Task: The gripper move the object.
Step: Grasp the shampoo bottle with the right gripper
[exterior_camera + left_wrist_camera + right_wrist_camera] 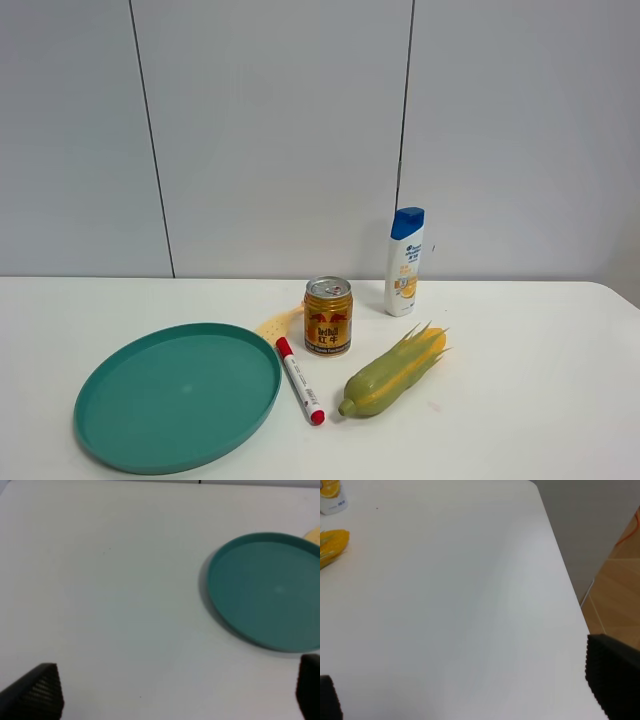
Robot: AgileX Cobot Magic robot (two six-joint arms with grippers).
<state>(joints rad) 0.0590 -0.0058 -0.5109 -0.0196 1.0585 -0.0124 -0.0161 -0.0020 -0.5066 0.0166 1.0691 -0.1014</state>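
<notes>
1. The shampoo bottle (pixel 405 262), white with a blue cap and an orange-yellow label, stands upright on the white table (pixel 540 380). It is at the far side, a little right of the middle, close to the grey wall (pixel 280 130).
2. A gold drink can (pixel 328 316) stands upright nearer and to the left of the bottle, apart from it.
3. A corn cob (pixel 393 373) in its green husk lies on its side nearer than the bottle and right of the can, touching neither.
4. A white marker (pixel 300 381) with red ends lies between the corn and a teal plate (pixel 120 420), its far end near the can's base.
5. The plate lies flat at the near left, its right rim just beside the marker.
6. Something pale yellow (pixel 280 322) shows at the can's left; what it is cannot be told.
7. The left hand (pixel 172 690) is open, its ribbed black fingers (pixel 35 695) wide apart with only bare table between them. It grips nothing, and the plate lies ahead of it, apart.
8. The right hand (pixel 470 690) is also spread wide and empty, over bare table by the right edge, with wooden floor (pixel 620 580) beyond. It is well apart from the bottle and the corn.
</notes>
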